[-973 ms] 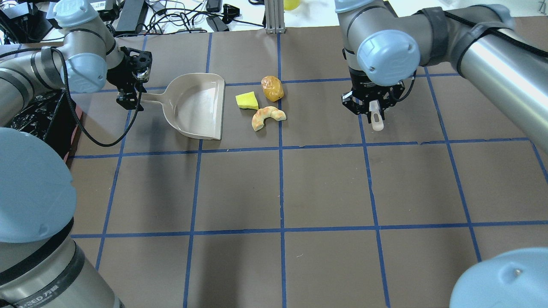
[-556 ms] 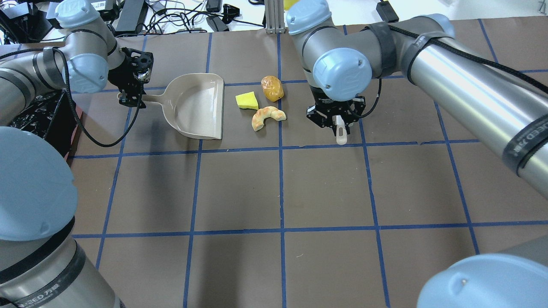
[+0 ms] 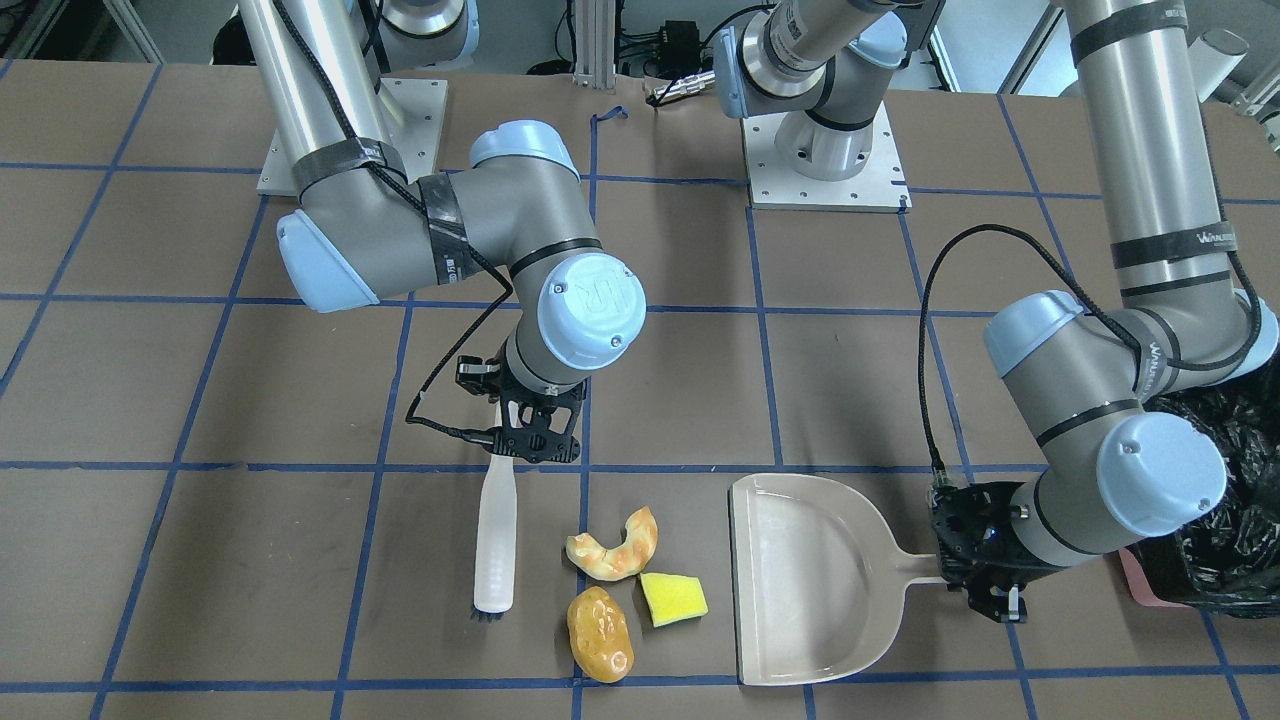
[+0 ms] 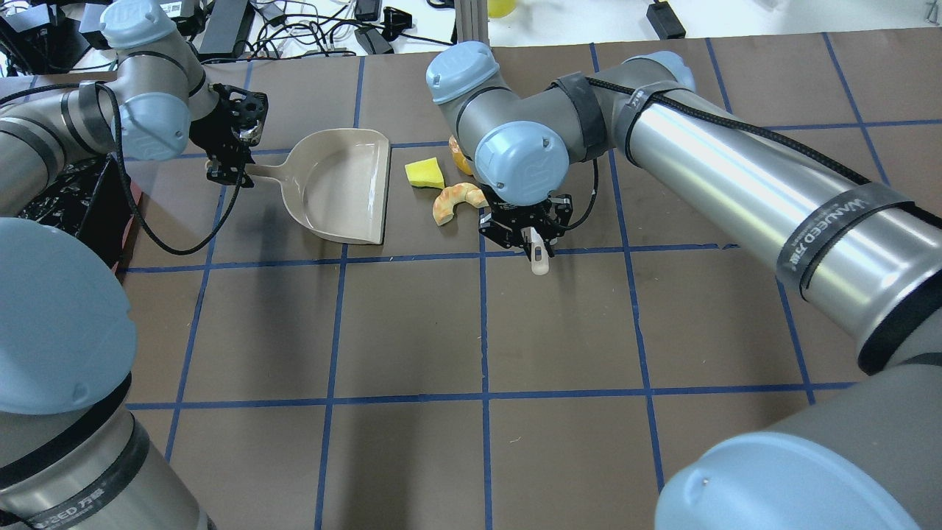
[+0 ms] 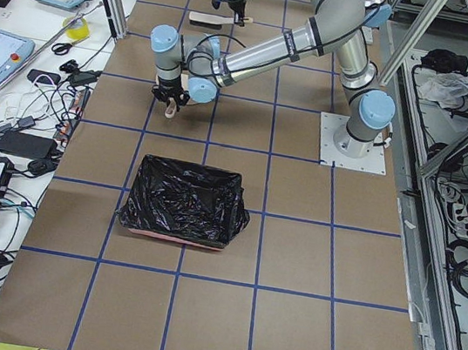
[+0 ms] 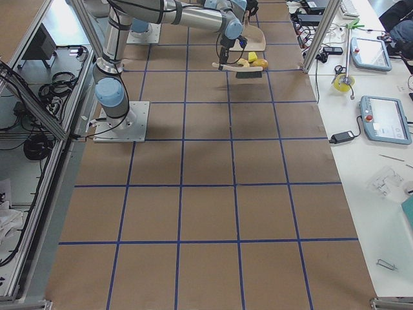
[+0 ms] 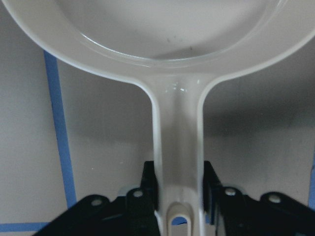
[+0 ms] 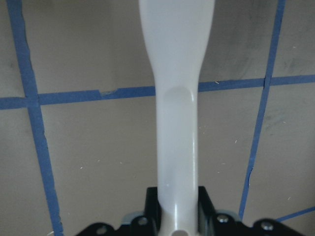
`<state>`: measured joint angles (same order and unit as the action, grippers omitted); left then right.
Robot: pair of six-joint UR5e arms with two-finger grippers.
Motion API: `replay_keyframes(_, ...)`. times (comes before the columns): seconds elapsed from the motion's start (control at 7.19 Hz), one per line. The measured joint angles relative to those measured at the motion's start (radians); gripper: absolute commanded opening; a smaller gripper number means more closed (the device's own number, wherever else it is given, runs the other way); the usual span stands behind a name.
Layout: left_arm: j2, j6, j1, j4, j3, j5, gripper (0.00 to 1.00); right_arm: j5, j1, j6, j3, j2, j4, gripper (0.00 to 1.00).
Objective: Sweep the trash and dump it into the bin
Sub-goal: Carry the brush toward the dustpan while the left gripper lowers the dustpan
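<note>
**Brush lined up beside the trash, pan waiting: the sweep looks about to begin.**

Seen from the front-facing camera, the right claw (image 3: 520, 450) is clamped on the handle of a white brush (image 3: 495, 540), whose bristle end points to 6 o'clock. The brush lies just at 9 o'clock of the trash: a tan croissant (image 3: 615, 550), a golden-brown oval (image 3: 600, 620) and a yellow sponge wedge (image 3: 672, 598). At their 3 o'clock the beige dustpan (image 3: 800, 590) lies empty with its mouth toward them, and the left claw (image 3: 985, 585) grips its handle. The bin (image 3: 1215, 540) stands farther out at 3 o'clock, beyond the left arm. The next move probably calls for a low stroke toward 3 o'clock that catches all three pieces while the pan stays flat on the table (image 3: 200, 380). Whether the bristles touch the table yet is hard to tell.
</note>
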<state>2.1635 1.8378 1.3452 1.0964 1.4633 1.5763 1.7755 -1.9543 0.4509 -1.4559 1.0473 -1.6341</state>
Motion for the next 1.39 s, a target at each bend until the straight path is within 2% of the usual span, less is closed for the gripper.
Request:
replay_keyframes(0.97,0.001,-0.016,0.024,0.004,-0.006,0.037,0.04,-0.100,-0.032,0.037,0.043,-0.080,-0.056,0.00)
replay_keyframes(1.39,0.001,-0.018,0.037,0.007,-0.008,0.056,0.04,-0.149,-0.073,0.084,0.091,-0.114,-0.062,0.00)
